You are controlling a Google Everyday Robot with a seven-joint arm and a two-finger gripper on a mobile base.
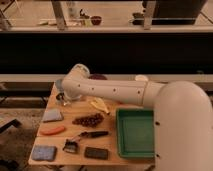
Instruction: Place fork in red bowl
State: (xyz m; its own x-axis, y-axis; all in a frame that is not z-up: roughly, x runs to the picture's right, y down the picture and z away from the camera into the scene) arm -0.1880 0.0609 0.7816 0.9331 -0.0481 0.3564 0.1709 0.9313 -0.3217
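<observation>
Dim, warm light falls on a wooden worktop (112, 142) standing before a long dark wall with pale rails; beyond it lies a lit floor with far-off furniture. Only one view is given. On the worktop I count one green tray (134, 131) at the right, one banana (100, 105) near the middle, one cluster of dark grapes (89, 120), one orange carrot-like piece (52, 130), one black brush (82, 140), one flat black block (96, 153), one grey sponge (52, 115) and one blue sponge (44, 152). One dark bowl (98, 77) and one white cup (142, 78) sit at the far edge.

One white arm (115, 92) reaches from the bulky body at the right across the worktop to the left, bending down at its elbow (77, 75). Its gripper (64, 98) hangs over the far left corner, well clear of the surface. Whether the fingers are apart or together cannot be told. Neither the fork nor the red bowl can be made out for certain; something pale and glinting shows at the gripper.
</observation>
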